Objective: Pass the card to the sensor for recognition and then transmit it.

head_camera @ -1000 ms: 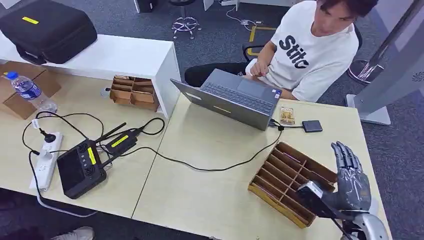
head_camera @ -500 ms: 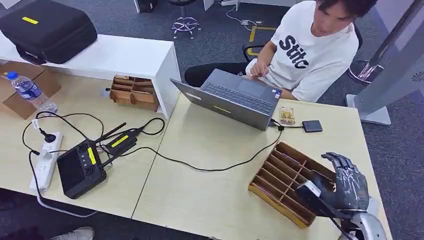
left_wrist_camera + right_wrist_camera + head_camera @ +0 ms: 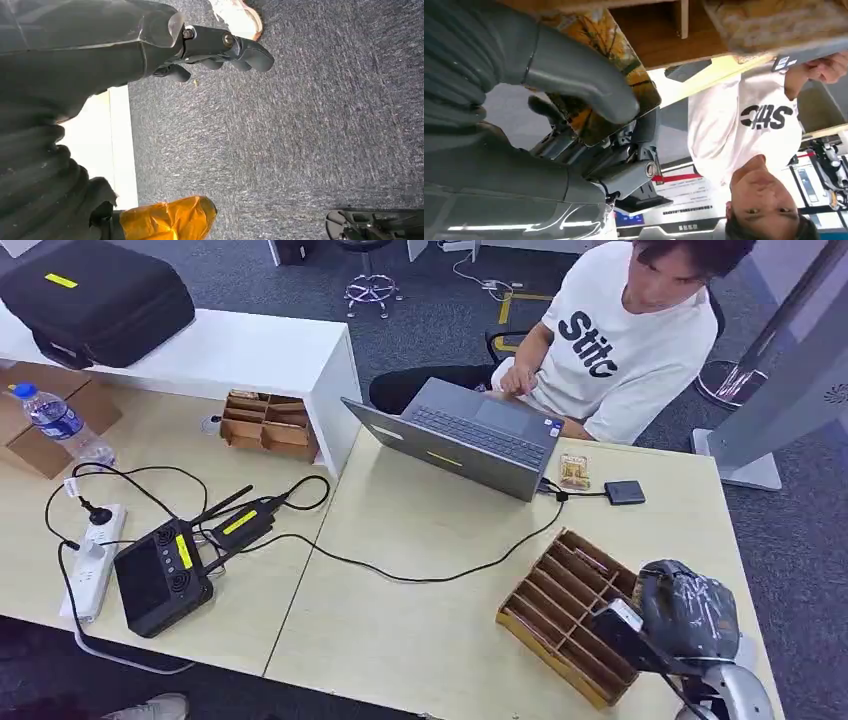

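Right hand [image 3: 685,612] curling over the near end of the slotted wooden tray [image 3: 560,605] at the table's [image 3: 420,630] right corner, fingers folded down and hiding what lies beneath in the head view. Pinching a card [image 3: 596,80] between thumb [image 3: 579,80] and darker fingers in the right wrist view; card showing a glossy yellow-orange leafy print, partly covered by the thumb. Left hand [image 3: 220,47] hanging over grey carpet, fingers curled with nothing in them. Reading "Stitc" on the white shirt of the person [image 3: 620,340] sitting behind the laptop [image 3: 460,440]. Small black sensor [image 3: 624,492] lying beyond the tray, cabled toward the laptop.
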Available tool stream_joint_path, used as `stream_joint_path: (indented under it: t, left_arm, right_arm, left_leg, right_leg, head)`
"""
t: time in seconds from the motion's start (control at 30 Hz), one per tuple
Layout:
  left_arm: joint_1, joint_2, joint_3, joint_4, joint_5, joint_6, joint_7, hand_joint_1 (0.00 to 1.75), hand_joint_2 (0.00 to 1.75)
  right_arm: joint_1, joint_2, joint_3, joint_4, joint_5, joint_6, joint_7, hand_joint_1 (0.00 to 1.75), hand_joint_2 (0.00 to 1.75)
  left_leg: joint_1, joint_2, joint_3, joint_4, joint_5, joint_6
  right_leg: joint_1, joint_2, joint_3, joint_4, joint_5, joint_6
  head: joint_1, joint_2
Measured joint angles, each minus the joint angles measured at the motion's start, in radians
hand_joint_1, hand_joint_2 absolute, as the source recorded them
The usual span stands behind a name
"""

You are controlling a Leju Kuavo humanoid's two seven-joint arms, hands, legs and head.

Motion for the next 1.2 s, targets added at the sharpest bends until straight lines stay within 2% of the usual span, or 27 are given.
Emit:
stream_joint_path:
  t: [0.4,0.63,0.97,1.1,1.2]
  left_arm:
    - [0.000,0.000,0.000,0.000,-0.002,0.000,0.000,0.00,1.75]
    - [-0.002,0.001,0.000,0.000,-0.011,0.000,0.002,0.00,1.75]
    - [-0.002,0.001,0.000,0.000,-0.017,-0.001,0.003,0.00,1.75]
    - [-0.004,0.003,-0.003,0.000,-0.035,-0.007,0.003,0.00,1.75]
    - [-0.008,0.005,-0.013,0.000,-0.039,-0.011,0.002,0.00,1.75]
  right_arm:
    - [-0.063,0.008,0.000,-0.054,0.014,-0.007,-0.012,1.75,1.75]
    - [-0.132,0.010,0.037,-0.111,0.006,0.000,-0.019,1.75,1.75]
    - [-0.156,0.016,0.056,-0.128,-0.006,0.003,-0.021,1.75,1.75]
    - [-0.261,0.026,0.091,-0.091,-0.021,0.071,0.024,1.75,1.75]
    - [-0.400,0.040,0.128,0.038,0.018,0.101,0.096,1.75,1.75]
  left_leg:
    - [0.000,0.000,0.000,0.000,0.000,0.000]
    - [0.000,0.000,0.000,0.000,0.000,0.000]
    - [0.000,0.000,-0.001,0.000,0.000,0.000]
    - [0.000,0.002,0.000,0.000,0.001,0.000]
    - [0.000,0.003,0.001,0.000,0.002,-0.001]
  right_leg:
    - [0.000,0.000,0.000,0.000,0.000,0.000]
    - [0.000,0.000,0.000,0.000,0.000,0.000]
    - [0.000,0.000,0.000,0.000,0.000,0.000]
    - [0.000,0.002,0.000,0.001,0.001,-0.001]
    - [0.000,0.003,0.000,0.001,0.002,-0.002]
  head:
    - [0.000,0.000]
    - [0.000,0.000]
    - [0.000,0.000]
    - [0.000,0.000]
    - [0.000,0.000]
